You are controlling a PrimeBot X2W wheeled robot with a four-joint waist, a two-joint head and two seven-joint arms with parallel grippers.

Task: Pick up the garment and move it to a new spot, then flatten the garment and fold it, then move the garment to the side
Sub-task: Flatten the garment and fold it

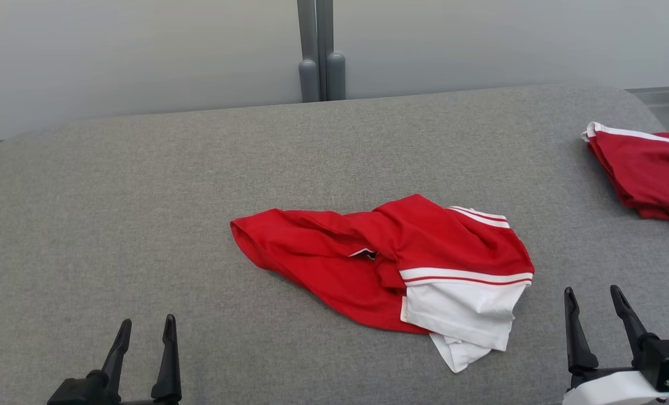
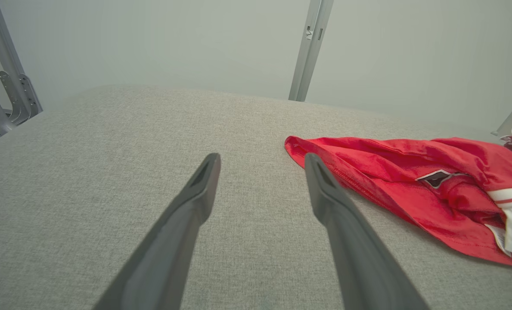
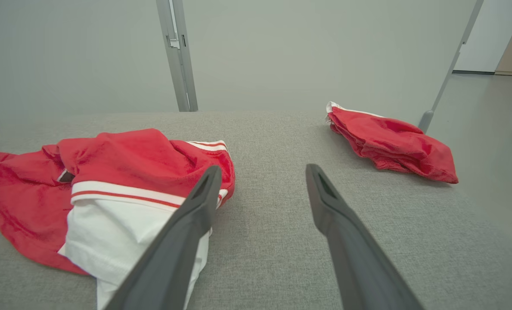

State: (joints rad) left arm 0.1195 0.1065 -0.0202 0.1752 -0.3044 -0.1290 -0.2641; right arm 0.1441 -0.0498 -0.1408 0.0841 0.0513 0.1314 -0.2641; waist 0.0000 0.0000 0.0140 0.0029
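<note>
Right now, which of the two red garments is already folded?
The dark red garment at the far right, a compact stack; the middle garment lies crumpled.

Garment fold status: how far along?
Done: nothing visible; the crumpled garment lies unfolded, centre. In hand: nothing; left end effector and right end effector are open, apart from it. Left: pick, move, flatten, fold, set aside. Another folded red garment sits far right.

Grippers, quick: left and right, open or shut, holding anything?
Left gripper: open, holding nothing, apart from the garment.
Right gripper: open, holding nothing, just right of the garment.
</note>
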